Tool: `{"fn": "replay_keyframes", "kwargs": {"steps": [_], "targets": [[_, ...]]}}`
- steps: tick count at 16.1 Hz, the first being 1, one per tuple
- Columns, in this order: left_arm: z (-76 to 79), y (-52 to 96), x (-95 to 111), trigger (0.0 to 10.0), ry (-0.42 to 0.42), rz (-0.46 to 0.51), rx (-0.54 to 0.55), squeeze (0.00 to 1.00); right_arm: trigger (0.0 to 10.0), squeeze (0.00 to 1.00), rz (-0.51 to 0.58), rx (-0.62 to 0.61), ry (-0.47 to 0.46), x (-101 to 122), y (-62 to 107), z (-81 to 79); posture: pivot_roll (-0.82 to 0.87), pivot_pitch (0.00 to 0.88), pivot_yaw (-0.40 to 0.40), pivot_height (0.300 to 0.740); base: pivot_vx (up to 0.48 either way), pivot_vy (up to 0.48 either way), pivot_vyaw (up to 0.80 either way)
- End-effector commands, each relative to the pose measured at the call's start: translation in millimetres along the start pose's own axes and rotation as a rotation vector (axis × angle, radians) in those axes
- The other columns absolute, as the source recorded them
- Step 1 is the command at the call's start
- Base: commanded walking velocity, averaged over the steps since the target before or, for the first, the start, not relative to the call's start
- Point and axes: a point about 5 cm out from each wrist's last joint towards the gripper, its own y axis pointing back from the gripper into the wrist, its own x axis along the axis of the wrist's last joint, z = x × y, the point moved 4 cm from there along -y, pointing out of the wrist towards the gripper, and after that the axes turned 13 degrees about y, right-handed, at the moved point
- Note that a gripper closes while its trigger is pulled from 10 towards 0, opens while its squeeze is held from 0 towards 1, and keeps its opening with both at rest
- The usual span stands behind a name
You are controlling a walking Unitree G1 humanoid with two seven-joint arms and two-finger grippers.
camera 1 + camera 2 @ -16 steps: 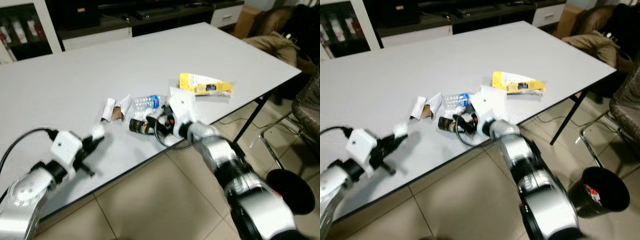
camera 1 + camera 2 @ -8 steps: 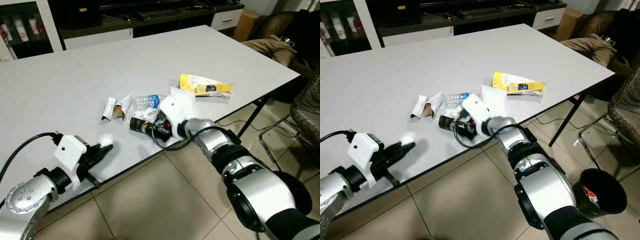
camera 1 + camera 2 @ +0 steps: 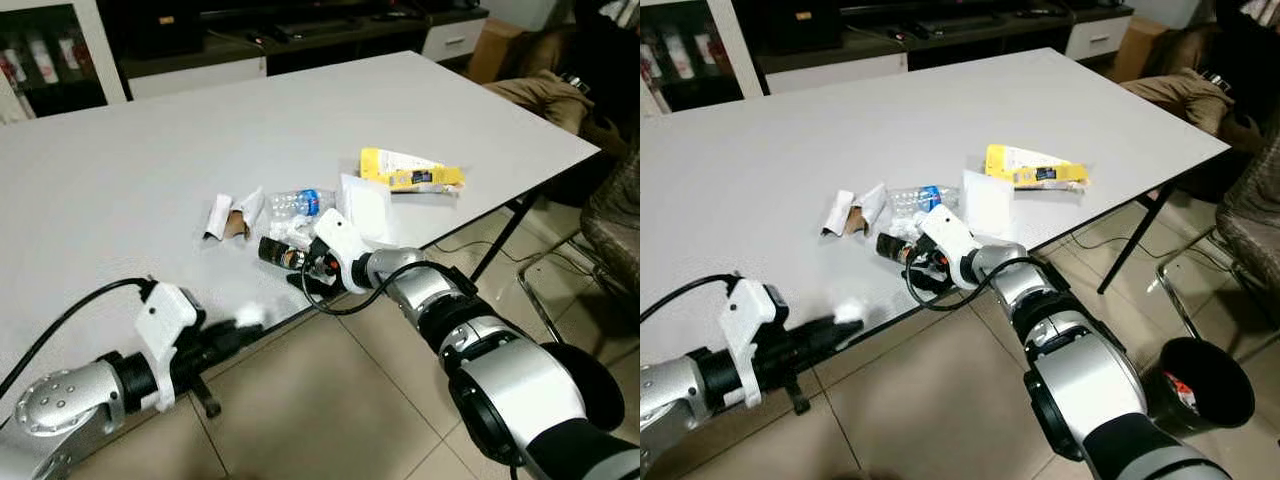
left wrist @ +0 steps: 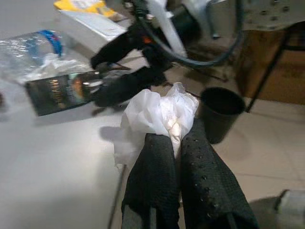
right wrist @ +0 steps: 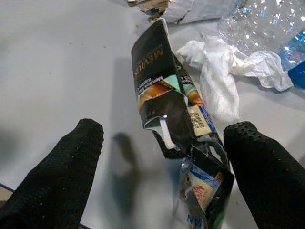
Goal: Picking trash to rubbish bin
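Moved since earlier: your left gripper (image 3: 240,327) has pulled back from over the table (image 3: 120,190) to its near edge, carrying the white tissue wad (image 3: 249,315) with it; your right gripper (image 3: 300,262) has moved down toward the dark carton (image 3: 275,251).

Left eye view: the wad sits at the left fingertips, right over the table's front edge. The dark carton lies just ahead of the right gripper, beside the crushed plastic bottle (image 3: 296,204), with the torn cardboard scraps (image 3: 232,216) further left and the yellow packet (image 3: 410,170) well apart to the right.

Right eye view: the rubbish bin (image 3: 1195,379) stands on the floor off the table's right corner, well apart from both grippers. A white box (image 3: 987,201) lies between the bottle and the yellow packet.

Left wrist view: your two fingers (image 4: 151,181) are pressed together, clamped on the tissue wad (image 4: 155,117), which bulges out past the tips. The bin shows as a dark cup shape beyond, slightly blurred.

Right wrist view: your fingers (image 5: 59,176) stand wide apart, the dark carton (image 5: 167,102) lying lengthwise between them, touching neither. A crumpled white tissue (image 5: 221,78) rests against the carton's far side, touching the bottle as far as you can tell.
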Motion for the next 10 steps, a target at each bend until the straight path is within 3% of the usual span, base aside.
{"fn": "replay_keyframes", "kwargs": {"steps": [1,2,10], "targets": [[9.5,-2.3,-1.6,0.0,0.008,-0.029,-0.053,0.00,2.7,0.00,-0.008,0.021,-0.001,-5.3,1.7,-1.8,0.20,0.007,-0.080,0.740,0.000,0.000,0.00],[10.2,-2.7,-1.6,0.0,0.016,-0.032,-0.057,0.00,0.0,0.00,-0.011,0.017,-0.005,-6.1,2.0,-1.2,0.20,0.005,-0.078,0.740,0.000,0.000,0.00],[9.3,-4.8,-5.1,0.0,0.033,-0.089,-0.075,0.00,0.0,0.00,-0.030,0.039,-0.009,-10.6,5.0,-0.4,0.18,0.000,-0.077,0.740,0.000,0.000,0.00]]}}
